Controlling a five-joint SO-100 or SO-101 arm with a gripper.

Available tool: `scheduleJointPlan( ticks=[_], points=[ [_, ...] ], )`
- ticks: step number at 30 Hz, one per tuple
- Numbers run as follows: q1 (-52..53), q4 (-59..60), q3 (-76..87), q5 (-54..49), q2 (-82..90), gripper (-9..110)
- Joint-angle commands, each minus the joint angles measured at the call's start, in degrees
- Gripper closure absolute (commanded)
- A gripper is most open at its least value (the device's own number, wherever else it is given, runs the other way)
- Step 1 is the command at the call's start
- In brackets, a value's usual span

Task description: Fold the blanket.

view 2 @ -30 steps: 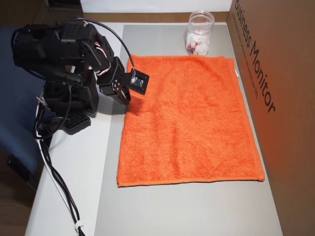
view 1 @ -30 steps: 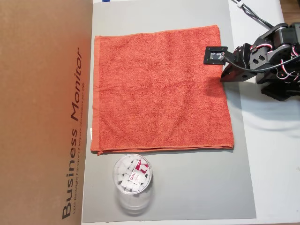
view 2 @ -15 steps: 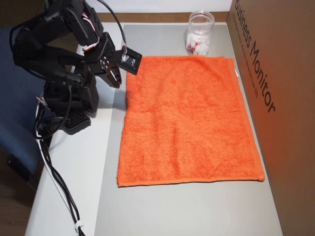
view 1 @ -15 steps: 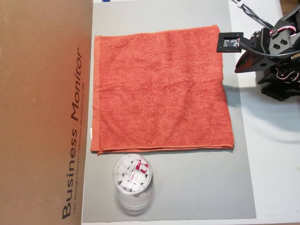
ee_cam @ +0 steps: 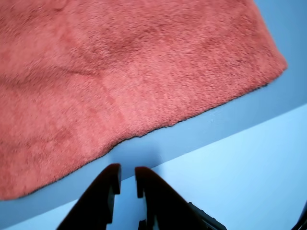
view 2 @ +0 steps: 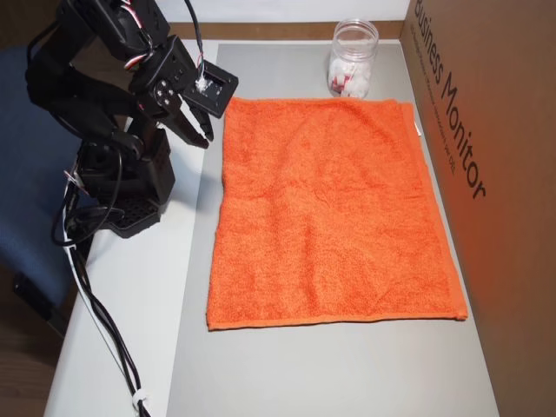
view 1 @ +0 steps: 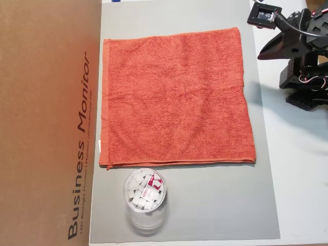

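The blanket (view 1: 177,97) is an orange-red terry towel lying flat and folded in half on the grey mat (view 1: 215,205). It also shows in the other overhead view (view 2: 330,208) and fills the upper left of the wrist view (ee_cam: 120,67). My gripper (view 1: 262,54) hovers beside the mat, just off one corner region of the blanket, apart from the cloth. In the wrist view its two black fingers (ee_cam: 109,191) stand almost together, empty, short of the blanket's edge. In the other overhead view the gripper (view 2: 201,139) points at the blanket's side edge.
A clear plastic jar (view 1: 145,197) with white pieces inside stands on the mat just past one blanket edge, also seen in the other overhead view (view 2: 352,61). A brown cardboard box (view 1: 48,118) borders the mat's far side. The arm's base (view 2: 122,191) stands on the white table.
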Motion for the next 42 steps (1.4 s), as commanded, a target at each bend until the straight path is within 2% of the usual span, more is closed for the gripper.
scheduleJointPlan(
  ticks=[1, 12, 22, 28, 35, 42],
  points=[
    [4.7, -0.4, -2.7, -0.4, -0.8, 99],
    [19.1, -0.4, -14.9, 0.4, -16.4, 99],
    [32.2, -0.7, -18.2, 0.5, -22.0, 99],
    [37.1, -9.3, -16.6, 0.5, -23.8, 98],
    [40.2, -17.8, -13.5, 0.5, -27.7, 84],
    [40.4, -22.5, -9.1, 0.5, -31.6, 84]
  ],
)
